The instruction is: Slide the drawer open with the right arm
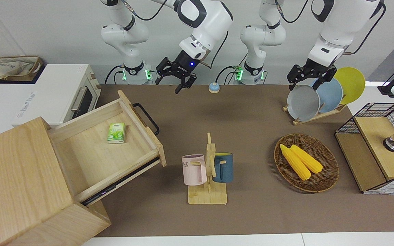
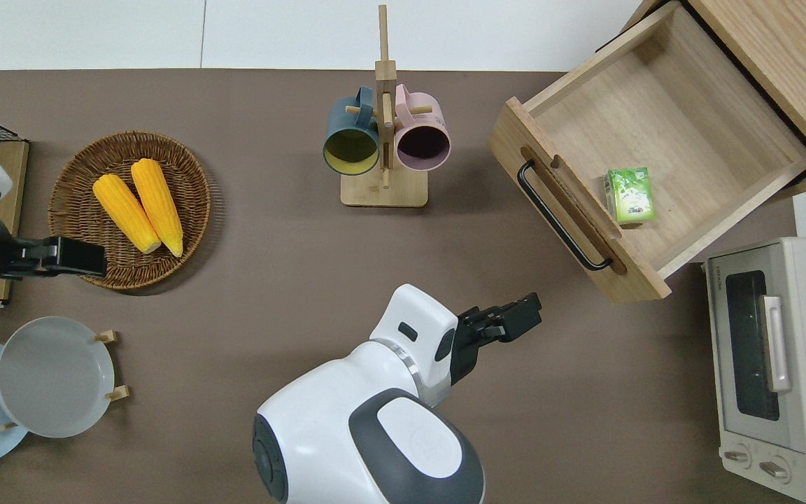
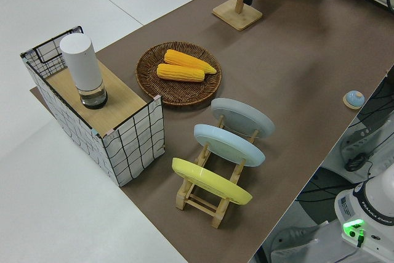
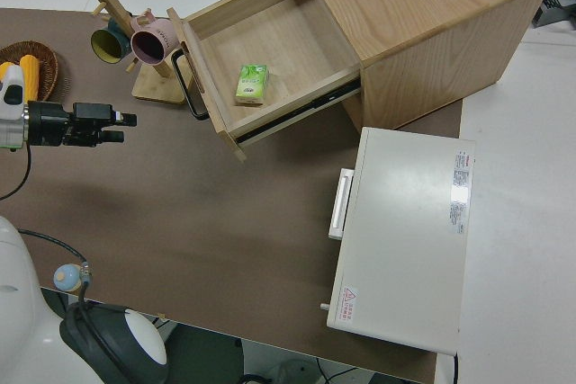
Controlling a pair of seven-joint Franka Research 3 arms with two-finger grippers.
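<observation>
The light-wood drawer (image 1: 91, 153) (image 2: 669, 133) (image 4: 270, 38) stands pulled far out of its big wooden box (image 1: 15, 177), at the right arm's end of the table. Its black bar handle (image 1: 147, 118) (image 2: 560, 217) is free, with nothing touching it. A small green packet (image 1: 116, 132) (image 2: 630, 194) lies inside the drawer near the front panel. My right gripper (image 1: 180, 81) (image 2: 523, 313) (image 4: 121, 127), blue light on its wrist, hangs open and empty over the bare brown mat, well apart from the handle. The left arm is parked, its gripper (image 1: 307, 82) open.
A white toaster oven (image 2: 781, 364) stands beside the drawer box, nearer to the robots. A mug rack (image 1: 208, 171) holds a pink and a blue mug mid-table. A wicker basket (image 1: 330, 171) of corn, a plate rack (image 1: 315, 99), a wire-mesh box (image 1: 378, 147) and a small bell (image 1: 214, 87) are also here.
</observation>
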